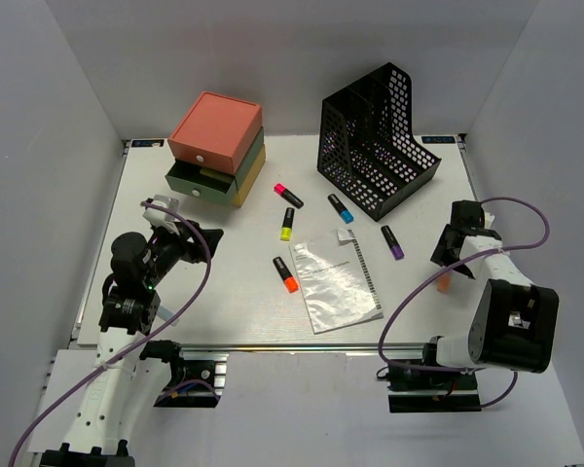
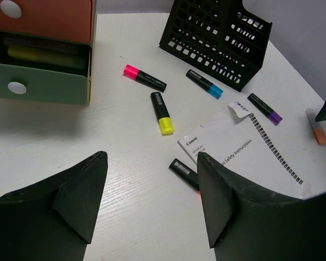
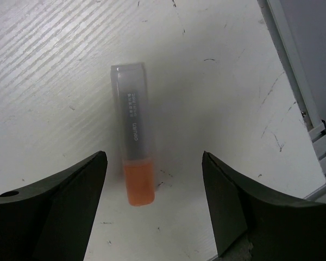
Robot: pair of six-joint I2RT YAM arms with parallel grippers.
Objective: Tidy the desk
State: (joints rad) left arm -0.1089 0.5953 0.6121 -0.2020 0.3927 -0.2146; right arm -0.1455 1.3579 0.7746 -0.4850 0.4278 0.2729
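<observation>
Your desk (image 1: 224, 311) fills the white-walled enclosure, with its rail at 6 o'clock in the top view. Left gripper (image 2: 152, 163): 9 o'clock, jaws apart, nothing between them. Right gripper (image 3: 153, 160): 3 o'clock, jaws apart, straddling a grey-bodied highlighter (image 3: 133, 157) that lies flat, clear of both fingers. Drawer box (image 1: 217, 146): 11 o'clock, green drawer pulled out. Mesh file holder (image 1: 375, 141): 1 o'clock. Leaflet (image 1: 336, 282), yellow highlighter (image 1: 287, 225), pink highlighter (image 1: 288, 195), blue highlighter (image 1: 341, 208): you find these around centre.

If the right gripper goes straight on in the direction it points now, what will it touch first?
Probably the grey and orange highlighter. It lies on the desk between the open fingers of the right gripper, a little off centre. How far ahead it is remains unclear.
</observation>
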